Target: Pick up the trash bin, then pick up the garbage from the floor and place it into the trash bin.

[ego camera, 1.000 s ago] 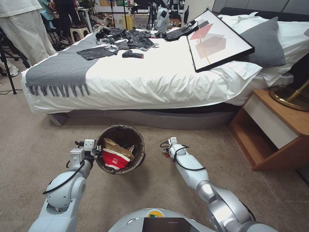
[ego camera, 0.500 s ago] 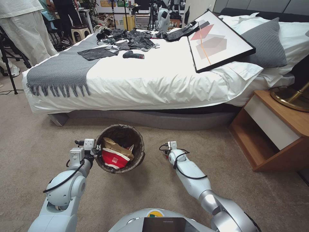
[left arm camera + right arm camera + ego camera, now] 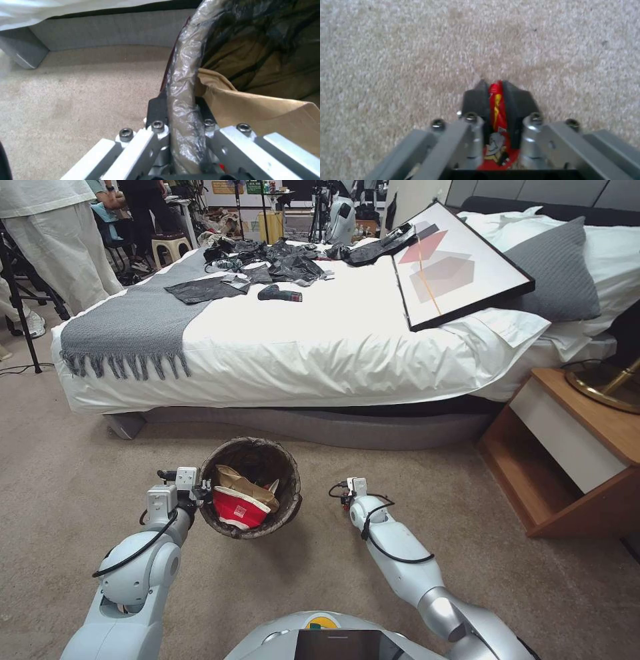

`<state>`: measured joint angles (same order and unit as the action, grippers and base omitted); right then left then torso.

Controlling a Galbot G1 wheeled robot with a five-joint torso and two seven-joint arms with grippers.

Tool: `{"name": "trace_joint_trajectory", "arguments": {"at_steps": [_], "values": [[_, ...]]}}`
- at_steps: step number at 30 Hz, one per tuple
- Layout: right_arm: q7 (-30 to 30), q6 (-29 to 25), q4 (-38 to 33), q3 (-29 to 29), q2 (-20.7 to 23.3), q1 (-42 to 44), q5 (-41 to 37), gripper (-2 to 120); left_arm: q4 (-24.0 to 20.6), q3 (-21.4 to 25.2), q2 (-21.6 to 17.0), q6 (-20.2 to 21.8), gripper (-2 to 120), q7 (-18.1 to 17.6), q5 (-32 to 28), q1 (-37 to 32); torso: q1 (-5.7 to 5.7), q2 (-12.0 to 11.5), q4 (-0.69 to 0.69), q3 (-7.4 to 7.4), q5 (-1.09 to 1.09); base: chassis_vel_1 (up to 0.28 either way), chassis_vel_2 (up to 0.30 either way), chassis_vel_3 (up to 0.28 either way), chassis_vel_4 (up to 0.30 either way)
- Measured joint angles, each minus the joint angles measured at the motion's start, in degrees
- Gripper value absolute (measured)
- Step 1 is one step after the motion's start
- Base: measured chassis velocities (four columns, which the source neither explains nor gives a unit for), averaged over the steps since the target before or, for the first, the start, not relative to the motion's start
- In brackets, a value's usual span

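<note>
The left hand (image 3: 203,491) is clamped on the near-left rim of the bin (image 3: 251,488), and the left wrist view shows its two dark pads (image 3: 156,110) pinching the bag-covered rim (image 3: 181,100) from inside and outside. The bin hangs tilted toward the robot in front of the bed (image 3: 320,347), seemingly clear of the carpet (image 3: 53,460), though the head view does not settle that. Inside it lie a red-and-white paper cup (image 3: 238,508) and, behind and partly under that, a tan paper scrap (image 3: 245,488), which the left wrist view shows pressed up against the inner side of the rim.

The right hand (image 3: 345,500) is to the right of the bin, apart from it, low over bare carpet. Its fingers (image 3: 515,100) are closed narrow on a red-and-yellow wrapper (image 3: 495,107), which stands on edge between the pads and runs back into the hand, where a printed figure shows.

On the bed behind lie a grey throw (image 3: 127,323), black clothes (image 3: 280,263) and a framed picture (image 3: 460,263) leaning against a grey pillow (image 3: 557,270). A wooden nightstand (image 3: 567,453) stands at the right.
</note>
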<state>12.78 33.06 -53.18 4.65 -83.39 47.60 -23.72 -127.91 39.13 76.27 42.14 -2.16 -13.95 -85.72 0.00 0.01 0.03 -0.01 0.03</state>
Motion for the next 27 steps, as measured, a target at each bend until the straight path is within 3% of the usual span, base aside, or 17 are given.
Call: {"name": "trace_joint_trajectory", "arguments": {"at_steps": [1,11,16,22,27], "values": [[0.1,0.0,-0.3,0.0,0.1,0.3,0.0,0,0.0,0.0,0.0,0.0,3,0.0,0.0,0.0,0.00,0.0,0.00,0.00,0.00,0.000,0.000,0.000,0.000],[1.6,0.0,-3.3,0.0,1.7,1.7,-2.2,0,-0.2,-0.2,0.0,0.0,3,0.0,0.1,0.0,0.01,0.0,-0.01,0.02,0.00,0.000,0.000,0.000,0.000],[2.7,4.2,-7.4,-0.3,3.5,2.7,-4.3,0,-0.3,-0.1,0.0,0.0,3,0.0,0.1,0.0,0.01,0.0,-0.02,0.04,-0.01,0.000,0.000,0.000,0.000],[4.4,5.7,-14.9,0.2,6.7,4.3,-7.0,0,-0.3,0.1,0.0,0.0,3,0.0,0.1,0.0,0.02,0.0,-0.09,0.06,-0.02,0.000,0.000,0.000,0.000],[5.7,6.1,-22.7,1.5,9.0,5.3,-9.6,0,-0.3,-0.1,0.1,0.0,3,0.0,0.3,0.1,0.02,0.0,-0.06,0.03,-0.03,0.000,0.000,0.000,0.000]]}}
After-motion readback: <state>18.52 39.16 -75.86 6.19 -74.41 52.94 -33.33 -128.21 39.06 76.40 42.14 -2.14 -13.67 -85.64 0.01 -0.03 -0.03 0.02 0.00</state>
